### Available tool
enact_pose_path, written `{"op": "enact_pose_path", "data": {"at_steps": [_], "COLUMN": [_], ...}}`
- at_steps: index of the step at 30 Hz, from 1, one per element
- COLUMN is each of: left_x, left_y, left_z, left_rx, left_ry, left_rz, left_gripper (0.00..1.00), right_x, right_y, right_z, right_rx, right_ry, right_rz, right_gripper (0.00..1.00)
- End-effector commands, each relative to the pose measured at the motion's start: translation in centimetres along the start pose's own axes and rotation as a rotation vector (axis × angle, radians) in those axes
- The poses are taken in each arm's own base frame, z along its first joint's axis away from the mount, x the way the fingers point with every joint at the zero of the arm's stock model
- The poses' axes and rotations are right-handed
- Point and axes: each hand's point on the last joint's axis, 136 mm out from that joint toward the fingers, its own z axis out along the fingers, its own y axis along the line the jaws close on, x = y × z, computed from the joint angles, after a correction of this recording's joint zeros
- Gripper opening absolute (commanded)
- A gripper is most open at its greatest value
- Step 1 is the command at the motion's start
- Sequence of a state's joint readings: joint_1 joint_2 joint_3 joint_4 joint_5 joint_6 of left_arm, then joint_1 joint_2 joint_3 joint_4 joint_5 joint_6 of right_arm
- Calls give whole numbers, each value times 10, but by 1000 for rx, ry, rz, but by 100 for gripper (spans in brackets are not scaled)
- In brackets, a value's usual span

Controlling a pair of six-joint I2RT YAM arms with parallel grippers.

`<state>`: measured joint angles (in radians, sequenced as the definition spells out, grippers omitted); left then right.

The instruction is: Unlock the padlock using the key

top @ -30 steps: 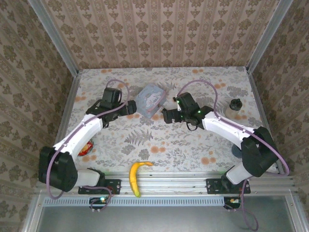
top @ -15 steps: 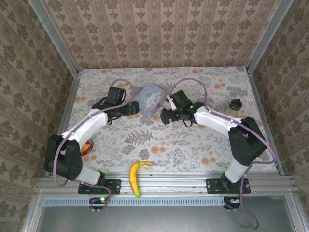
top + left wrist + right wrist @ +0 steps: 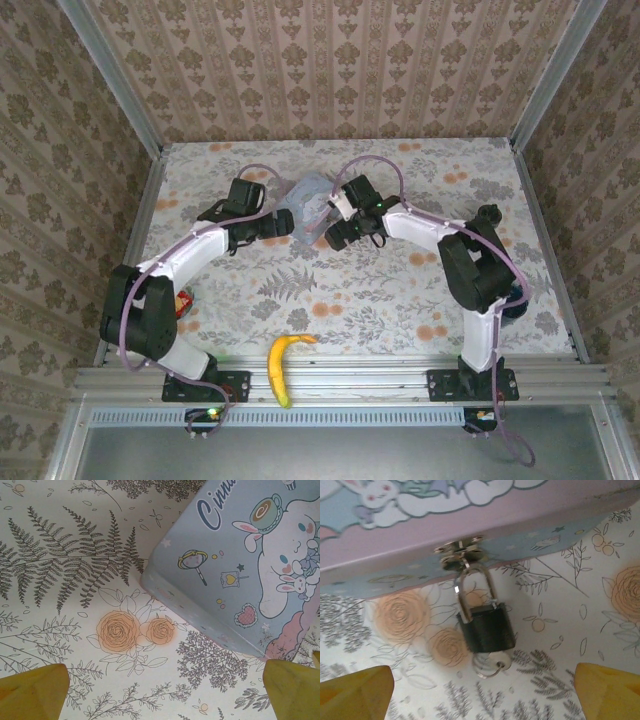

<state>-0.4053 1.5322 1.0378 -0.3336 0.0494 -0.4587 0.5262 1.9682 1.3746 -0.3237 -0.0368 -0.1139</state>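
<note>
Now, padlock (image 3: 486, 627): hangs by its shackle from the hasp (image 3: 460, 547) of the pale blue tin (image 3: 470, 510).
Key (image 3: 492, 666): at the padlock's underside.
Right pincer (image 3: 480, 695): released, facing the padlock.
Left pincer (image 3: 165, 690): released, beside the tin's corner.

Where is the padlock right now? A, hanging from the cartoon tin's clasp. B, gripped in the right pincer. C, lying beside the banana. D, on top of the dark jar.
A: the padlock hangs by its shackle from the metal clasp on the cartoon tin.
</note>
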Motion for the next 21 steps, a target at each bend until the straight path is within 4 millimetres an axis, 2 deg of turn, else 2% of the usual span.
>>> {"op": "enact_pose_path", "data": {"at_steps": [1,10,21], "left_x": [-9,-11,-11], "left_y": [-9,-16,-19], "left_z": [1,9,11], "left_rx": [34,63,81], "left_ry": [-17,-3,0], "left_rz": [-27,-47,-62], "left_gripper": [100,100,100], "right_x": [-1,1,16], "right_y": [0,1,3], "right_z": [8,27,50], "right_rx": [-11,9,9], "right_ry": [34,89,151], "right_rz": [-77,-124,-114], "right_gripper": [94,89,82]}}
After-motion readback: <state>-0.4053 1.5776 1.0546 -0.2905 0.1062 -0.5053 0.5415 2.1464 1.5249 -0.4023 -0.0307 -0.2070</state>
